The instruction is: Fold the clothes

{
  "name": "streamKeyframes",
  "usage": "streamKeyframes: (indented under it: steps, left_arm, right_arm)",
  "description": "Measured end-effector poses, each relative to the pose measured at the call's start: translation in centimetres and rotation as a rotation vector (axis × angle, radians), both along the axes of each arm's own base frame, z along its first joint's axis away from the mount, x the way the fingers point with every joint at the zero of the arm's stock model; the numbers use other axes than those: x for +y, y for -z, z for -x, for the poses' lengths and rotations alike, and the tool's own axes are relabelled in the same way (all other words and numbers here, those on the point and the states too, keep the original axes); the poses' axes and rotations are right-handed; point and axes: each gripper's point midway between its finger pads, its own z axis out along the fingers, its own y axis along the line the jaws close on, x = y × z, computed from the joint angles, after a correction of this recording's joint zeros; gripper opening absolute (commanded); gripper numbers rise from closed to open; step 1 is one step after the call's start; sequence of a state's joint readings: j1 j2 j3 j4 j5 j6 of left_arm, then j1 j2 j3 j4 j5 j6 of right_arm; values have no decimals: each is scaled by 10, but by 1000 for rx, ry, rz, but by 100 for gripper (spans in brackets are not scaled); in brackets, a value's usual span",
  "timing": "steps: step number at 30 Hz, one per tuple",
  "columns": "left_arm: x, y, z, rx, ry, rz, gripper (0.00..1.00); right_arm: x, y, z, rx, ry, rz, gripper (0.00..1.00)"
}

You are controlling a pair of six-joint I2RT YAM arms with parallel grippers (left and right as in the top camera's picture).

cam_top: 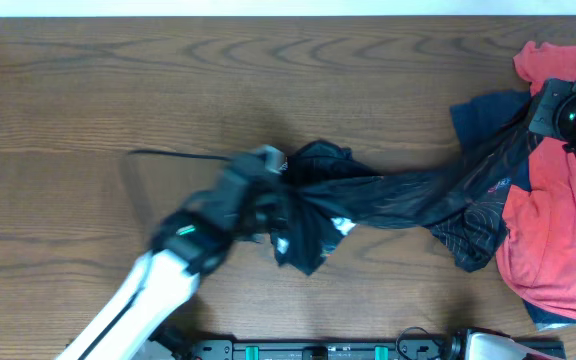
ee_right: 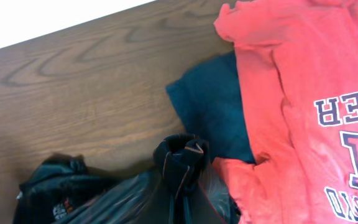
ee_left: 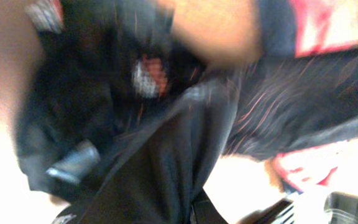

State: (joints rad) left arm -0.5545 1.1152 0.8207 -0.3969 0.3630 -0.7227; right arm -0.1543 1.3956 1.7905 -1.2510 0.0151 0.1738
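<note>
Left pincer (cam_top: 268, 170) clamped on a bunched end of the thin black jersey with fine orange contour lines (cam_top: 408, 195); folding not begun.
We see the brown wooden desk (cam_top: 118, 80) carrying a coral-red printed T-shirt (cam_top: 548, 230) at its right edge, the jersey stretched rope-like from that pile to mid-desk, and a plain navy-blue garment (cam_top: 483, 110) beside it. We judge freeing, flattening and folding all remain. Right pincer (cam_top: 558, 108) hangs over the pile; it is shut.
</note>
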Motion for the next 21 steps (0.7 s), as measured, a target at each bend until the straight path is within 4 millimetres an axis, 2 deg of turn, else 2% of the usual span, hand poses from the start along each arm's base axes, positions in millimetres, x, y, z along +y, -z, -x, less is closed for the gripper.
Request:
streamKeyframes:
  steps: [4, 8, 10, 12, 14, 15, 20, 21]
  left_arm:
    - [60, -84, -13, -250, -149, 66, 6]
    - [107, -148, -4, -429, -272, 67, 6]
    - [126, -171, 6, -475, -320, 44, 6]
    - [141, -191, 18, -499, -353, 10, 6]
    - [148, -202, 28, -493, -363, -26, 6]
    - [151, -208, 32, -495, -363, -43, 6]
    - [165, -216, 41, -410, -371, -170, 6]
    - [167, -215, 39, -395, -374, -194, 6]
  right_arm:
    - [8, 2, 3, 10, -31, -35, 1]
    - [14, -6, 8, -18, -57, -47, 1]
    - [17, -19, 16, -60, -68, -43, 1]
    - [20, -38, 27, -130, -77, -31, 1]
    - [22, -54, 37, -191, -83, -18, 1]
    - [23, -69, 45, -248, -87, -6, 1]
    - [28, -126, 76, -471, -97, 51, 1]
    - [28, -131, 79, -491, -98, 56, 1]
